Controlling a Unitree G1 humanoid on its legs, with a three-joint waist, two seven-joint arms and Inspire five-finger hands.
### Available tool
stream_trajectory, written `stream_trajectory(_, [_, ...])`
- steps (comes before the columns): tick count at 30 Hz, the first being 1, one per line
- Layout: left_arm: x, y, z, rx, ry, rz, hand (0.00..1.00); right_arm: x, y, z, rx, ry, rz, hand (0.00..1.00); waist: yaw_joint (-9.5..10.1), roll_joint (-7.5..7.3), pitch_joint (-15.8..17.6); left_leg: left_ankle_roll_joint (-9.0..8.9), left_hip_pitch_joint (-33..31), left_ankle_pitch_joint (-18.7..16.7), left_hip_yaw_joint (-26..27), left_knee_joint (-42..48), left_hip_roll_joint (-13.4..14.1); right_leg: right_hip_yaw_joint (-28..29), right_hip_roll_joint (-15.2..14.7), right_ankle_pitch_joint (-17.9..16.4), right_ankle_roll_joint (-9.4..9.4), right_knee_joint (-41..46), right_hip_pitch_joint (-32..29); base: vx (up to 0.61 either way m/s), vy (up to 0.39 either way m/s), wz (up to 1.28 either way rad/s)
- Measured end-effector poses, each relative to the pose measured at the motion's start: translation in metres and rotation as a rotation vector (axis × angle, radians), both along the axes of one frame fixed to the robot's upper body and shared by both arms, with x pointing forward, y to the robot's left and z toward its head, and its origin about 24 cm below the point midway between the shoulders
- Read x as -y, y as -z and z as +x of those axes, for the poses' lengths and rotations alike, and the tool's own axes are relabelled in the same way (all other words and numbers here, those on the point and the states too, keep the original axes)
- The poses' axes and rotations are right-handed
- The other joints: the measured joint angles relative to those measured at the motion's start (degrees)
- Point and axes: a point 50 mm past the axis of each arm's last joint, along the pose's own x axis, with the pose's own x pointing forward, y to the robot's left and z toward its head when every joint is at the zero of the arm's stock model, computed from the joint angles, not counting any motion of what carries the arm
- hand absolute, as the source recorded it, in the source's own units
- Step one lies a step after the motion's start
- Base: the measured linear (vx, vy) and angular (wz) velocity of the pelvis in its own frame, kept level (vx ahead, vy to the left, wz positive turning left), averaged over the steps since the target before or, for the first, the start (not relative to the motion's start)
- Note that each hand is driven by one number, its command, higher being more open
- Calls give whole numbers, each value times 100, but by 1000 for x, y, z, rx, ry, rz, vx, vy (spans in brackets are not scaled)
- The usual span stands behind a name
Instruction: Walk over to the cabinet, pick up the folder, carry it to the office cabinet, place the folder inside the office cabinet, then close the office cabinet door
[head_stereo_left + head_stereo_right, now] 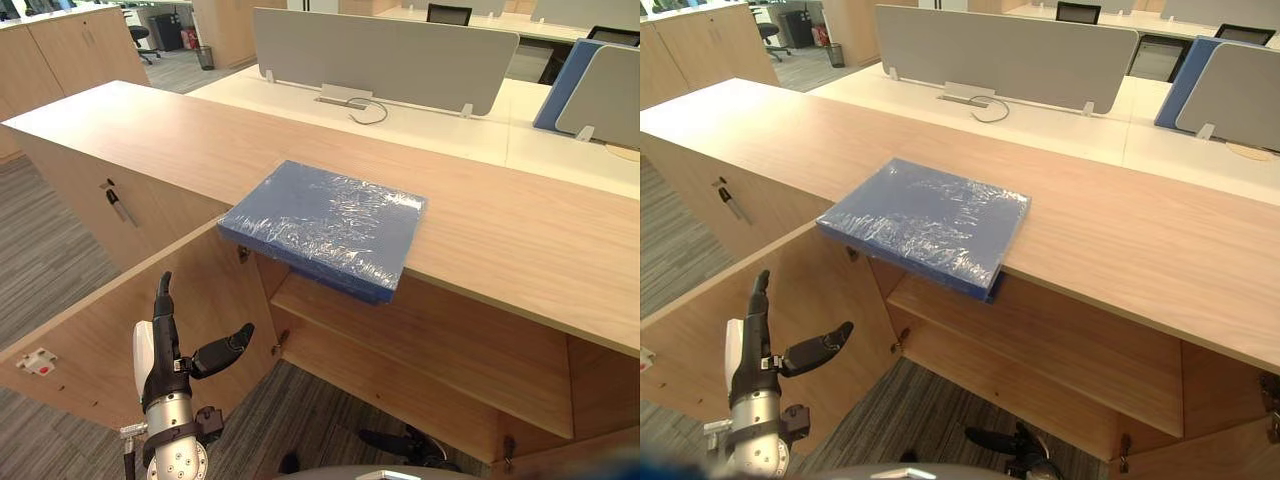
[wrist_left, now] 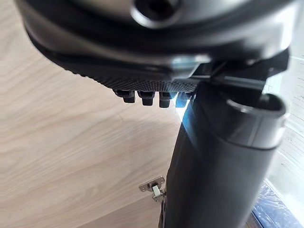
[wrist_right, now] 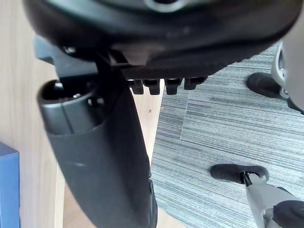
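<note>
The blue folder is seen at mid-frame on the worktop, overhanging the open cabinet. At lower left, the left hand is held open and empty. The right hand is likewise spread, with nothing gripped.

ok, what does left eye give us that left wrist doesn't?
Left eye: the whole blue folder on the cabinet top, one corner overhanging the open compartment, its shelf, and a key in the next door. Left wrist: no new object, just the left hand from close, fingers straight, holding nothing. Both: that hand, the open door, a door hinge, part of the folder.
</note>
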Motion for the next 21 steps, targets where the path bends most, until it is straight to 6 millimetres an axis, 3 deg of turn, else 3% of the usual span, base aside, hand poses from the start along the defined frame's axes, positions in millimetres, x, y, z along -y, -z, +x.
stream_trajectory(6, [0,-12,2,-9,-39,215,100,-5,0,1,1,-53,-8,100,-6,1,-6,-8,-14,-11,-27,-24,-15,-31,-10,-1,0,0,4,-29,-7,3])
stream_trajectory(12, [5,-70,16,278,-39,521,100,-7,0,1,4,-75,-37,100,-17,36,-70,16,-116,31,-146,-26,-40,-128,12,-1,0,-36,-29,-38,-17,9])
stream_trajectory(15, [4,-80,21,341,-35,624,100,-7,1,-1,-5,-74,-38,100,-18,52,-138,2,-188,41,-139,-24,-33,-70,84,1,1,-107,-81,-9,-21,-2])
stream_trajectory(21, [2,-81,23,334,6,701,100,-1,3,-3,-26,-71,-51,100,-16,54,-142,-16,-204,44,-63,-19,68,130,199,-32,-61,-126,-168,-12,-42,-9])
